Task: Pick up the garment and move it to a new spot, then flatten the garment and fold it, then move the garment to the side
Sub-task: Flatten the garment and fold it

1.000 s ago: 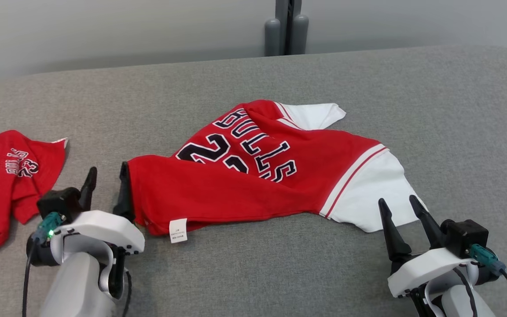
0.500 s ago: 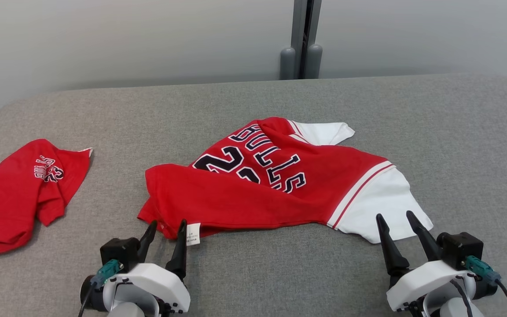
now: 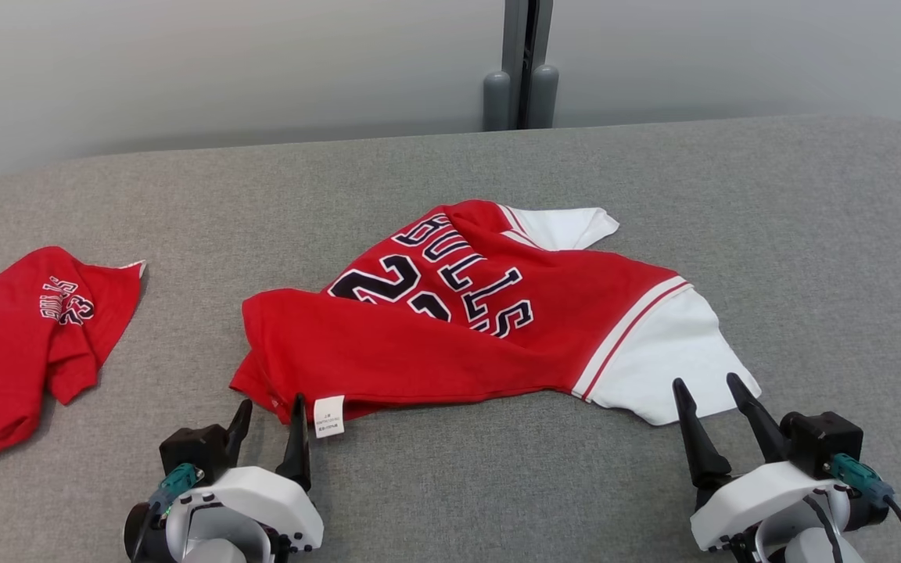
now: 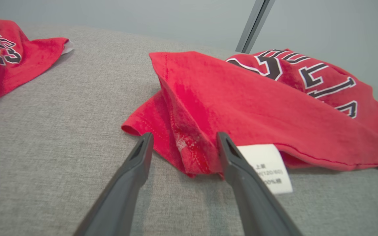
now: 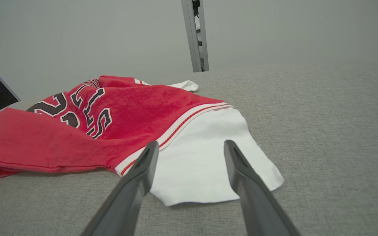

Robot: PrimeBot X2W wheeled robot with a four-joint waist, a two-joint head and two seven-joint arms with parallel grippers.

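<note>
Jersey (image 3: 419,352) rumpled; left fingers (image 3: 296,446), right fingers (image 3: 693,438) spread beside it.

Head camera looks down from above; both wrist cameras skim low, close — all share the crumpled red-and-white jersey (image 3: 450,344).

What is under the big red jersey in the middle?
The grey surface; a white label pokes out from the near hem of the jersey. Anything else beneath is covered.
</note>
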